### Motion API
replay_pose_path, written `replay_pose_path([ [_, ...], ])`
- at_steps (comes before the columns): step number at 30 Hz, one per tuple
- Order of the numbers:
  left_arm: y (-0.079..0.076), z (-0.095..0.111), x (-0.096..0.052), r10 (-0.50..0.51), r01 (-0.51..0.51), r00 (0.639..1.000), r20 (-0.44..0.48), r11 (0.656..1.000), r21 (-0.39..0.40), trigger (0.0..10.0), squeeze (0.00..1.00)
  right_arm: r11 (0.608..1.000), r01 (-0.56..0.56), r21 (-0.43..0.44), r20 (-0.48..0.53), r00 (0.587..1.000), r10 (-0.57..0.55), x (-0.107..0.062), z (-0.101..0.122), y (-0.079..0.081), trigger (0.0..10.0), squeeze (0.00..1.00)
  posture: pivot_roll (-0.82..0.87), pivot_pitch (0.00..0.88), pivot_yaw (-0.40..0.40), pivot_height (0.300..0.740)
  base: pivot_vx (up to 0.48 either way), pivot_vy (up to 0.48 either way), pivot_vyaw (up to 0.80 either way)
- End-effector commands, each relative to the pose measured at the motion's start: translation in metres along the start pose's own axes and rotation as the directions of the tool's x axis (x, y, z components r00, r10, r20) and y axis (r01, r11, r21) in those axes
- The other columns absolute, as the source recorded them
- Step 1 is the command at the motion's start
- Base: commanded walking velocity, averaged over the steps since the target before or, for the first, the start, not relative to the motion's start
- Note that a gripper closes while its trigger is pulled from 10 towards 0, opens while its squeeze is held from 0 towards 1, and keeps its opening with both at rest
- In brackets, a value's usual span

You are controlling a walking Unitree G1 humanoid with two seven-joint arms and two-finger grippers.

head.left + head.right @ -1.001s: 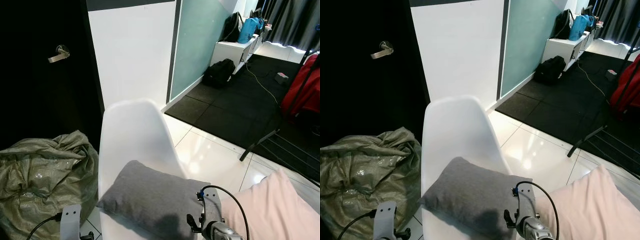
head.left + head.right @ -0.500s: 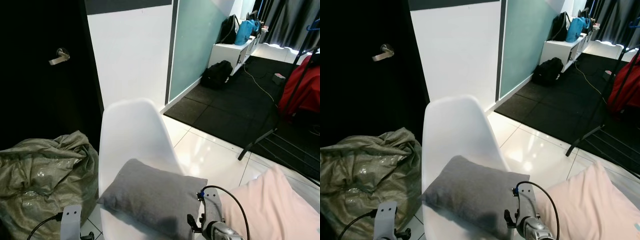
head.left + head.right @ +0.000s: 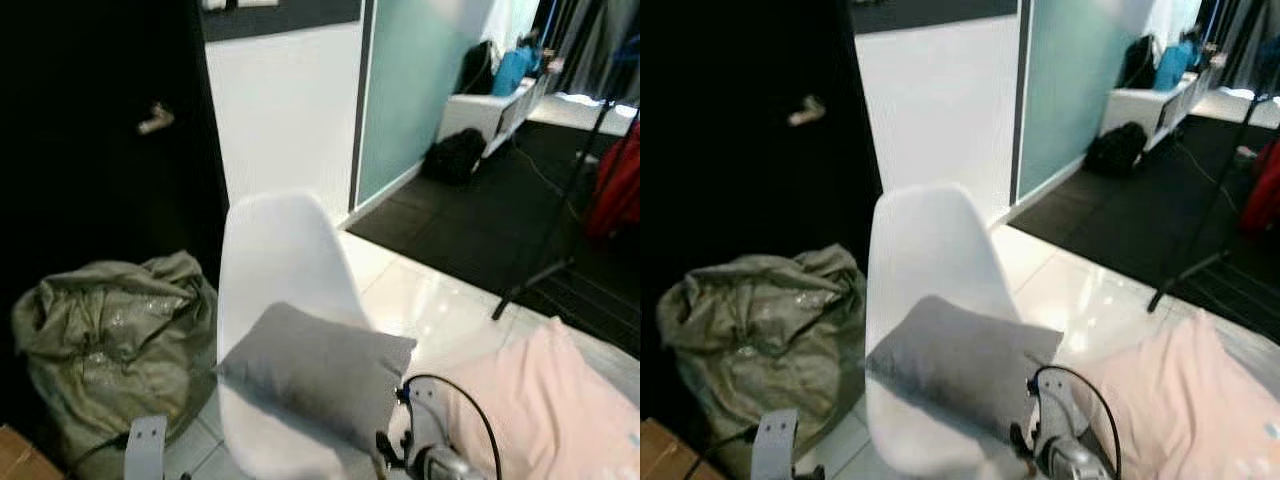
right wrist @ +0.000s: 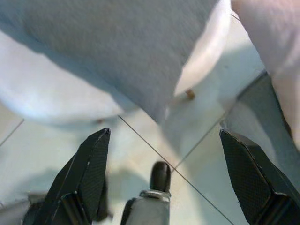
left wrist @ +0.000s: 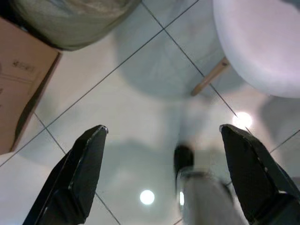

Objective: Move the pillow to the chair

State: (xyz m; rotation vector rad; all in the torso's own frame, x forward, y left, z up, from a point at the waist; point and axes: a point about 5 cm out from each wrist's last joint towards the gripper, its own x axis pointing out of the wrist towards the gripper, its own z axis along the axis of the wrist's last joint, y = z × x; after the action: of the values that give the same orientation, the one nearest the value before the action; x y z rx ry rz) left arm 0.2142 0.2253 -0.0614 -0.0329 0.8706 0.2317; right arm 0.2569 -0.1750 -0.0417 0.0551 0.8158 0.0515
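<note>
Both hands hang low with nothing in them — the right hand (image 4: 161, 180) has its two black fingers spread wide over the tiled floor (image 5: 117, 122), and the left hand (image 5: 161, 176) is spread just as wide, pointing down at bare tile. Just ahead of the right hand and a little above it, the grey pillow (image 3: 318, 372) lies on the seat of the white chair (image 3: 275, 265), its near corner overhanging the seat edge on the right hand's side. Judged from this, the placing step looks done and the hand is clear of the cloth; what remains, if anything, is to check that the pillow sits steady and nudge it further onto the seat should the overhanging corner start to slide. Beside the right hand on its outer side lies a pale pink cushion (image 3: 545, 400). Out beyond the left hand a crumpled green sack (image 3: 115, 330) slumps on the floor — its mouth is not visible, so its contents cannot be told — with a cardboard box (image 5: 21, 89) close by, also unreadable. Farther off, a black bag (image 3: 458, 155) rests against the wall.
</note>
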Motion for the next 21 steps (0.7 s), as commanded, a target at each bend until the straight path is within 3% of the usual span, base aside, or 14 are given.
replay_pose_path([
  [1, 0.0025, -0.0048, -0.0007, 0.007, -0.007, 1.0, -0.014, 1.0, 0.018, 10.0, 0.0, 1.0, -0.008, 0.002, -0.003, 1.0, 0.008, 0.0004, -0.002, 0.0044, 10.0, 0.0, -0.03, 0.035, -0.025, 0.74, -0.3, 0.0, 0.0],
  [14, 0.0028, -0.0057, -0.001, 0.005, -0.005, 1.0, -0.012, 1.0, 0.019, 10.0, 0.0, 1.0, -0.003, 0.022, 0.004, 1.0, 0.003, 0.0003, -0.0023, 0.0039, 10.0, 0.0, -0.03, 0.027, -0.026, 0.74, -0.295, 0.0, 0.0],
  [17, 0.0034, -0.0059, -0.0011, 0.006, -0.005, 1.0, -0.011, 1.0, 0.014, 10.0, 0.0, 1.0, -0.003, 0.025, 0.002, 1.0, 0.003, 0.0003, -0.0027, 0.0039, 10.0, 0.0, -0.03, 0.027, -0.026, 0.74, 0.0, 0.0, 0.0],
  [21, 0.0043, -0.0061, -0.0012, 0.006, -0.007, 1.0, -0.007, 1.0, -0.009, 10.0, 0.0, 1.0, -0.004, 0.023, -0.005, 1.0, 0.004, 0.0002, -0.0037, 0.0039, 10.0, 0.0, -0.03, 0.024, -0.025, 0.74, 0.0, 0.0, -0.78],
])
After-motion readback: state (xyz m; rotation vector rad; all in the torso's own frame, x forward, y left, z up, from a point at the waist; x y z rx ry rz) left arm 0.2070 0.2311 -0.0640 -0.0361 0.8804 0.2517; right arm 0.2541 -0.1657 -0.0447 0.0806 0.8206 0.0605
